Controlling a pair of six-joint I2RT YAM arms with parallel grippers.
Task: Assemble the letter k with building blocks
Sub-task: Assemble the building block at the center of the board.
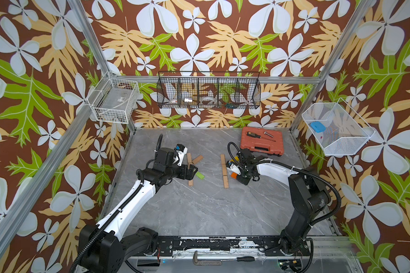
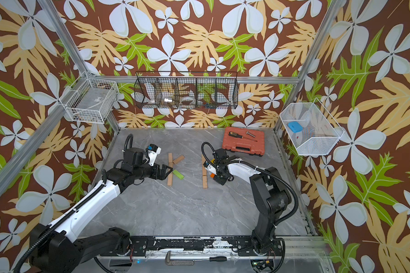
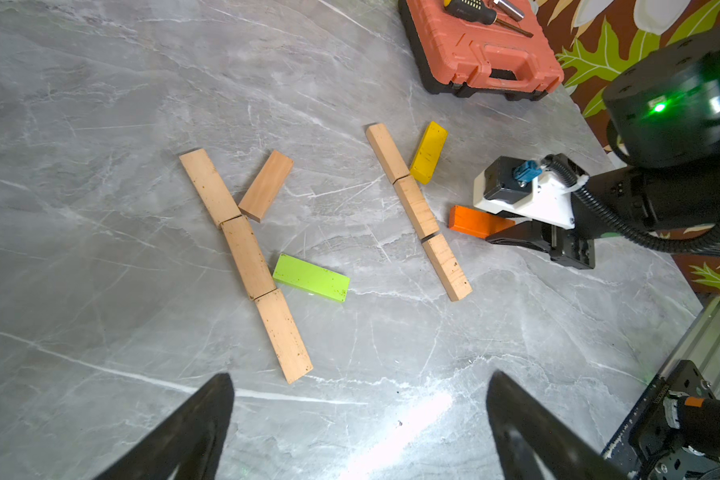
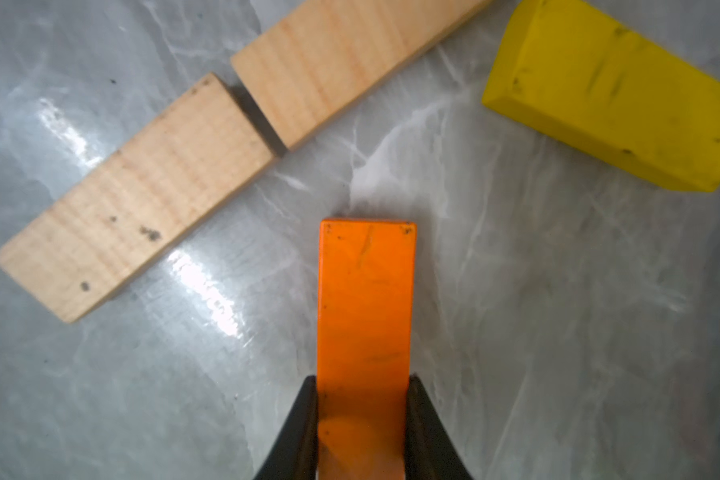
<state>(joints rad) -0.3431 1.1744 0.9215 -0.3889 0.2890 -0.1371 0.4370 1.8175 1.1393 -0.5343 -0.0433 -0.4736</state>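
The left end effector (image 3: 360,376) stands wide open and holds nothing; in both top views it hangs over the middle of the left group of blocks. That group lies on the grey marbled surface (image 1: 199,212). Its left row of wooden blocks (image 3: 248,257) is three plain pieces laid end to end in a straight line. A slanted wooden block (image 3: 265,185) meets the row with one corner at the far joint, and a green block (image 3: 310,277) angles away from the near joint, touching the row or nearly so.

Further right lies the right row of wooden blocks (image 3: 415,206), again three plain pieces in a line, with a thin gap before the nearest one. A yellow block (image 3: 429,151) leans away from its far joint, just beside the row.

The right end effector (image 4: 362,380) is closed on one end of the orange block (image 4: 366,299), a jaw on each long side. The block's free end points at the right row, near it but apart. Whether it rests on the surface cannot be told.

Behind, at the far right corner, sits a red-orange tool case (image 1: 262,144) with a screwdriver (image 1: 256,135) on its lid.
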